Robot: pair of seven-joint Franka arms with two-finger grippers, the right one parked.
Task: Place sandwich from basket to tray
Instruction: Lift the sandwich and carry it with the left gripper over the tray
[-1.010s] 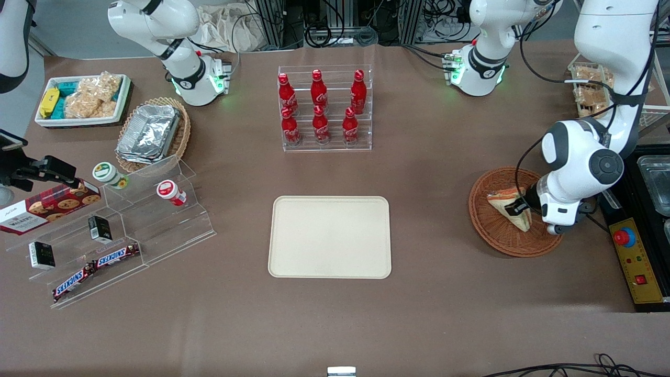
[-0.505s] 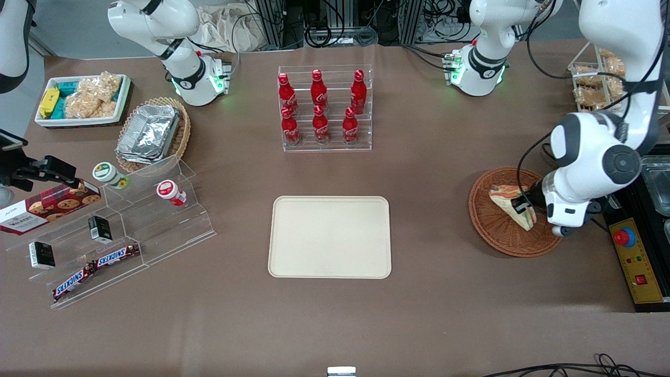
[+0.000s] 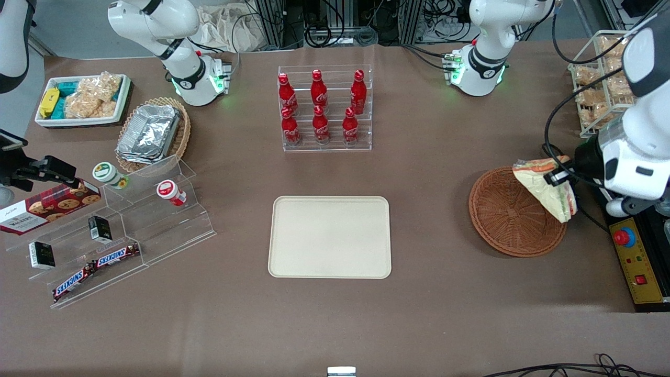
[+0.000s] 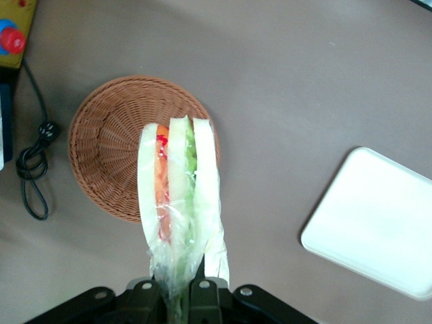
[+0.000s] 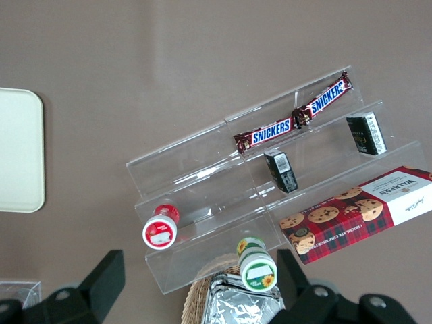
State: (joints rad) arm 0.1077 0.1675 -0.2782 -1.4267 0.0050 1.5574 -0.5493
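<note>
Cream-coloured, the tray point(image 3: 330, 236) lies flat on the brown bench point(image 3: 419, 314), nearest the front camera. Wicker basket point(image 3: 510, 212) sits well apart from it, toward the working arm's end. Above the basket's rim, the claw point(image 3: 556, 177) is clamped on the wrapped sandwich point(image 3: 547, 187), held clear of the weave.

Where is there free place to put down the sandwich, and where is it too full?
The gripper holds the sandwich above the basket, which is bare now. The tray is bare too, with open tabletop between it and the basket. It is crowded at the bottle rack and at the acrylic snack steps toward the parked arm's end.
</note>
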